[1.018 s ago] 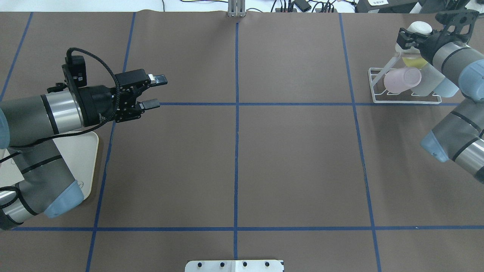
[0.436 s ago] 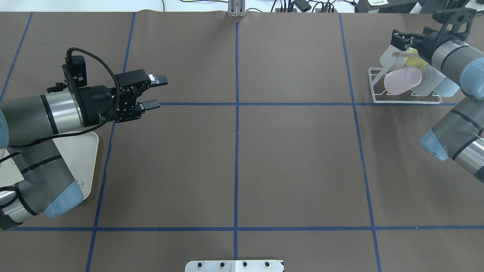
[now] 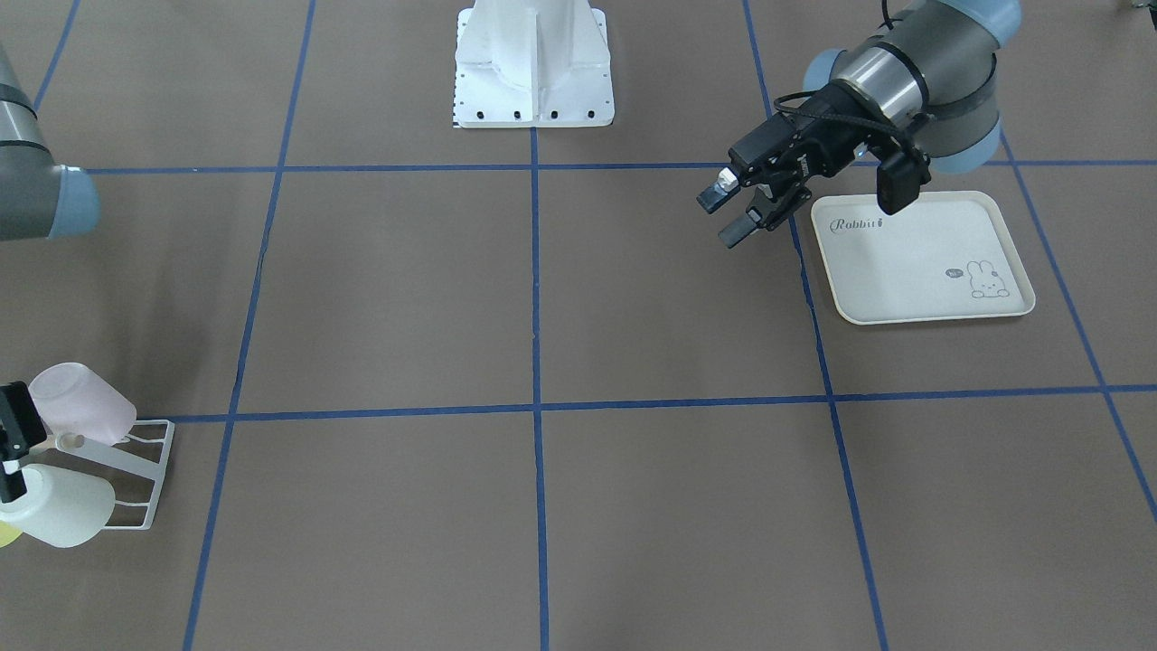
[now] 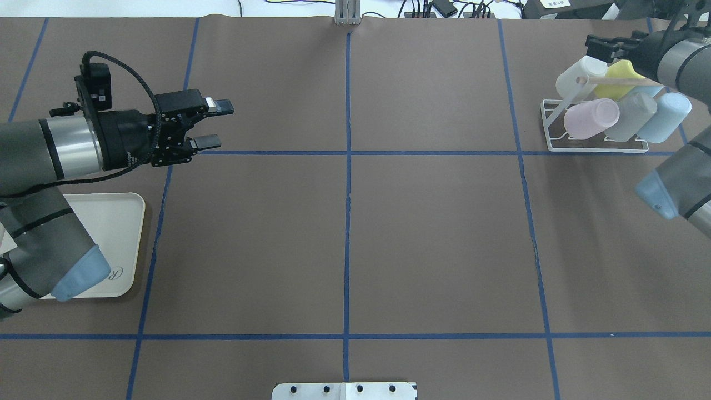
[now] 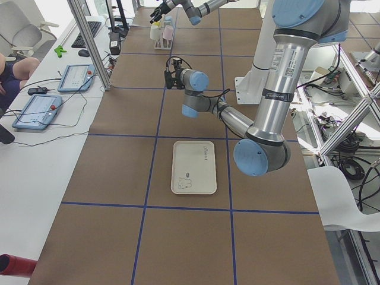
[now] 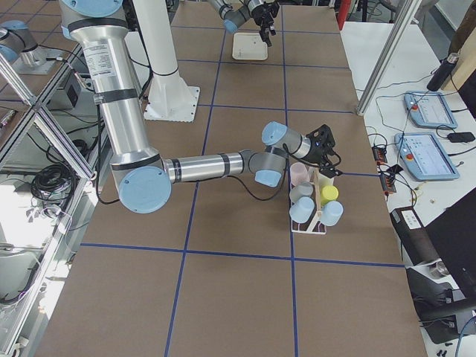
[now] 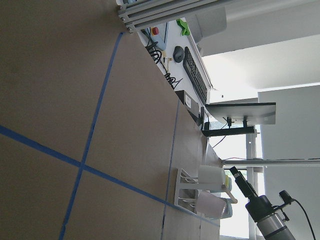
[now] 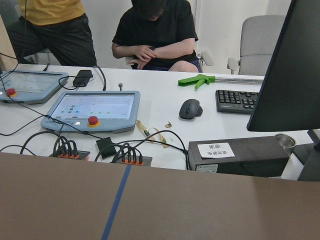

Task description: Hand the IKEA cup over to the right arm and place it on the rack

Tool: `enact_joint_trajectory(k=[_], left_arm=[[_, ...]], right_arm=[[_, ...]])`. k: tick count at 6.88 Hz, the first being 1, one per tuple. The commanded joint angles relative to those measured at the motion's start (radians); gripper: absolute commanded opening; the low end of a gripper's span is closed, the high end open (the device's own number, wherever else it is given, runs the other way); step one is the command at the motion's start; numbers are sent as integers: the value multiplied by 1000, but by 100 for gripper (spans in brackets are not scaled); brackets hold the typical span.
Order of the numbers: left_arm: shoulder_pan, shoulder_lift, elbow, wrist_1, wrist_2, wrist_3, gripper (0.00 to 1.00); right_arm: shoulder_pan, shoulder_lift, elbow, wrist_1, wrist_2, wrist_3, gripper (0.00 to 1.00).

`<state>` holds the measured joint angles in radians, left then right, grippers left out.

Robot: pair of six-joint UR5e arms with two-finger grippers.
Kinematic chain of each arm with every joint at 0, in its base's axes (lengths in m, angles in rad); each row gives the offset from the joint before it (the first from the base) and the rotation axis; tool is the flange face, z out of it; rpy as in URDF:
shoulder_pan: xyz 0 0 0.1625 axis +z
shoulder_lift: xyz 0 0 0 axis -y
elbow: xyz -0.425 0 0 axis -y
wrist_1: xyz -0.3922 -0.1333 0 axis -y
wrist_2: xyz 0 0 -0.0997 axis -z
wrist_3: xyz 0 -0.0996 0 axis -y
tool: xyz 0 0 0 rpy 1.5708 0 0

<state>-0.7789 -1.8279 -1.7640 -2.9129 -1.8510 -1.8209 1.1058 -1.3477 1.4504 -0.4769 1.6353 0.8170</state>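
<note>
Finally, the placing step, viewed from overhead.
At left, the left gripper (image 4: 218, 123) hovers over the table (image 4: 433, 239) near the rabbit-print tray (image 4: 119, 222), jaws wide and empty. At far right, the white IKEA cup (image 4: 577, 76) leans on a prong of the rack (image 4: 555, 145), beside the other cups (image 4: 591, 118). The right gripper (image 4: 602, 43) hangs close by it; it is wide open. Judgement: placement looks nearly complete; next, the right arm must lift clear without catching the wooden dowel (image 4: 611, 81).
</note>
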Motion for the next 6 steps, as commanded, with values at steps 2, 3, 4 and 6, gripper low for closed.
enact_joint_trajectory(k=[2, 3, 4, 6], left_arm=[[-237, 27, -18, 200, -224, 389, 100], [-284, 51, -19, 258, -256, 540, 100], [-327, 88, -17, 292, -264, 693, 100], [-409, 212, 3, 313, -270, 1083, 100]], right_arm=[[282, -46, 146, -318, 430, -194, 100], [340, -79, 150, -383, 492, -323, 100], [383, -99, 151, -451, 545, -410, 100], [468, -154, 150, -593, 647, -604, 100]])
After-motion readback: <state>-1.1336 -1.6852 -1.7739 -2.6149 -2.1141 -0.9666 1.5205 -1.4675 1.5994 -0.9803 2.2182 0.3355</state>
